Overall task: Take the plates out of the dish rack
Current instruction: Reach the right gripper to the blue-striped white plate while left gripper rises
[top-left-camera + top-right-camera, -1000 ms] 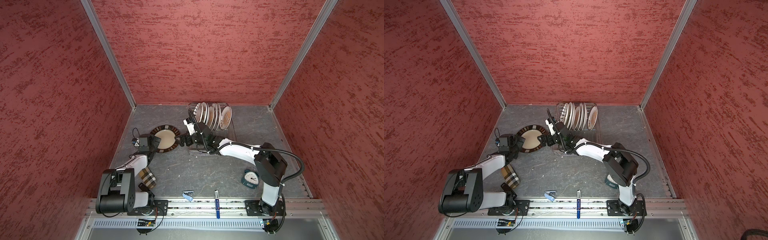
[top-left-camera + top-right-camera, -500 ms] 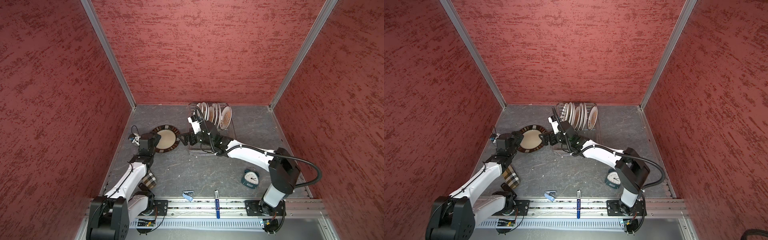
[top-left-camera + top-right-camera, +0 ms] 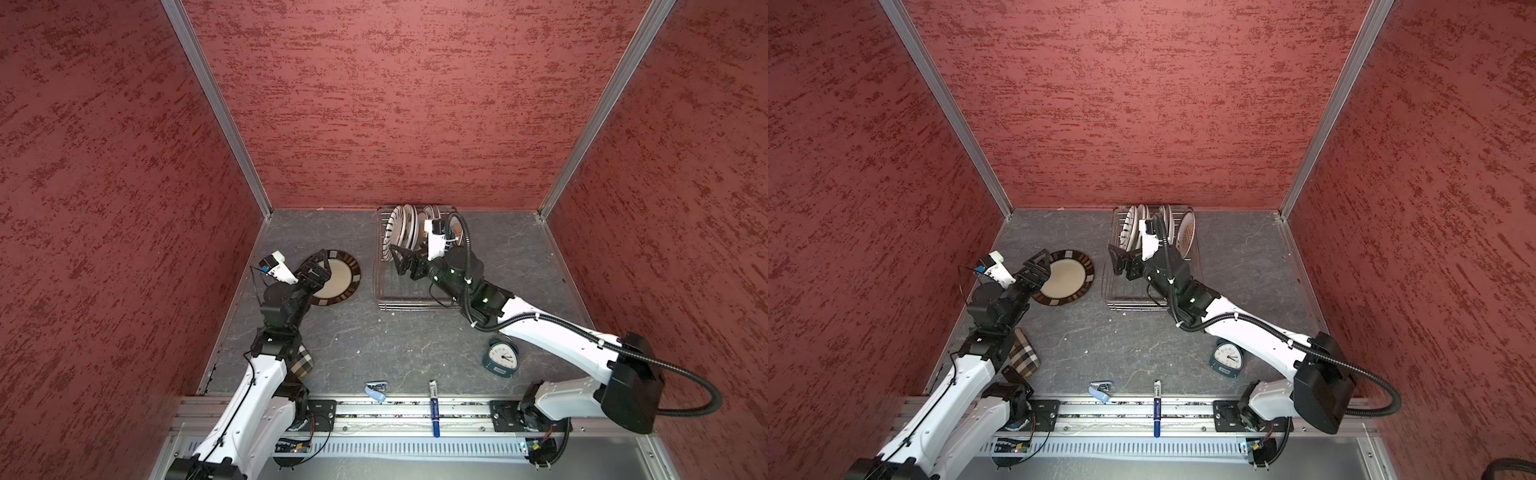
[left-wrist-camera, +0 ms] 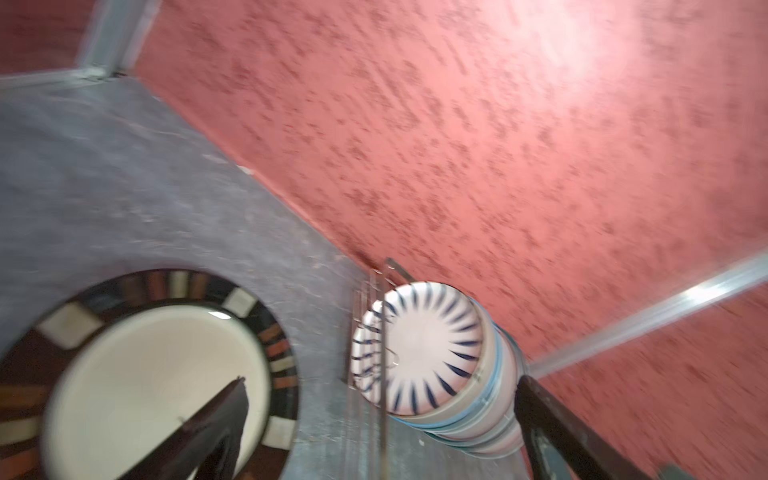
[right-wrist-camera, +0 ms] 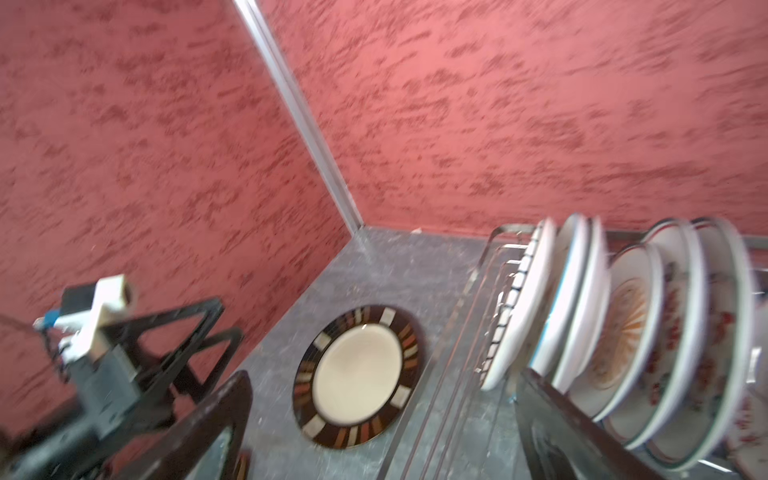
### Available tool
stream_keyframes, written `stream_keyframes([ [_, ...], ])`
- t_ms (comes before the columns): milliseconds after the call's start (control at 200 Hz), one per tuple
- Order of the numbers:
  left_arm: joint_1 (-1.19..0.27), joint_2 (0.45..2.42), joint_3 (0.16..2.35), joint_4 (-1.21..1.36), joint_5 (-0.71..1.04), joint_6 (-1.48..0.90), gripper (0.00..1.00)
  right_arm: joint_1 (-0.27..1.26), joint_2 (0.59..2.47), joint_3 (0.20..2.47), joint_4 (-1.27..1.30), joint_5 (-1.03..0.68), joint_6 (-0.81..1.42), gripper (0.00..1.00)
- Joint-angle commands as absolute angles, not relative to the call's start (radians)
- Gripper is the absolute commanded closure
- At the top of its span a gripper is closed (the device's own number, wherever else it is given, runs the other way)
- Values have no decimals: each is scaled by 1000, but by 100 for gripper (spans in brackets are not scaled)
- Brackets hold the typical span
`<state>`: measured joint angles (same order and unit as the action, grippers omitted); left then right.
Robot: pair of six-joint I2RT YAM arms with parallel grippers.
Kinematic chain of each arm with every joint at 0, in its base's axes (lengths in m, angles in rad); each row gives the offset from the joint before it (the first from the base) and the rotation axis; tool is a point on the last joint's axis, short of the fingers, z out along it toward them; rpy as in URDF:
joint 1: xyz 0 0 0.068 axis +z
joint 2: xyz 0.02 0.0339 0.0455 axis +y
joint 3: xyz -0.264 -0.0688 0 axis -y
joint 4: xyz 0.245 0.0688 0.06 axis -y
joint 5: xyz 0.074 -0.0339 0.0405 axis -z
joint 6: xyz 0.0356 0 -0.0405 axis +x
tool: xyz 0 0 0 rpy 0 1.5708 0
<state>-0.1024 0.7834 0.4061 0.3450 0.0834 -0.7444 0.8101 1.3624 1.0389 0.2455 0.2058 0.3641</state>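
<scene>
The dish rack (image 3: 415,286) (image 3: 1144,291) stands at the back, with several plates (image 3: 401,232) (image 3: 1185,232) upright in its prongs; a blue-dash plate (image 4: 419,345) stands leftmost. One dark-rimmed cream plate (image 3: 334,276) (image 3: 1069,276) (image 5: 359,374) lies flat on the floor to the rack's left. My left gripper (image 3: 316,270) (image 3: 1038,268) (image 4: 380,380) hovers open over that plate's left rim, holding nothing. My right gripper (image 3: 405,262) (image 3: 1121,262) (image 5: 384,374) is open and empty above the rack's left front, beside the upright plates (image 5: 582,316).
A teal alarm clock (image 3: 500,359) stands under my right forearm. A plaid cloth (image 3: 301,363) lies by the left arm. A blue clip (image 3: 376,390) and a marker (image 3: 433,409) lie at the front rail. Red walls close three sides.
My right gripper has moved right, from beside the flat plate to over the rack's front. The left arm has stretched out, its gripper rising well up over the plate's rim. The plate stayed put.
</scene>
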Motion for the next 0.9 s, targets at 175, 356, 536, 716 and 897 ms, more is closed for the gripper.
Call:
stream_keyframes([
  [175,-124,1027,513,751,486,-793,1,729,1404,1199,54,329,413,1],
  [356,-246,1023,577,542,266,-634,1,729,1438,1256,49,339,351,1],
  [536,-236,1023,556,551,277,-648,1,727,1640,1498,-130,357,316,1],
  [716,-221,1037,558,535,275,-648,1,697,1713,1547,-111,345,338,5],
  [897,-220,1098,560,573,323,-663,1,657,1826,1705,-242,271,373,30],
])
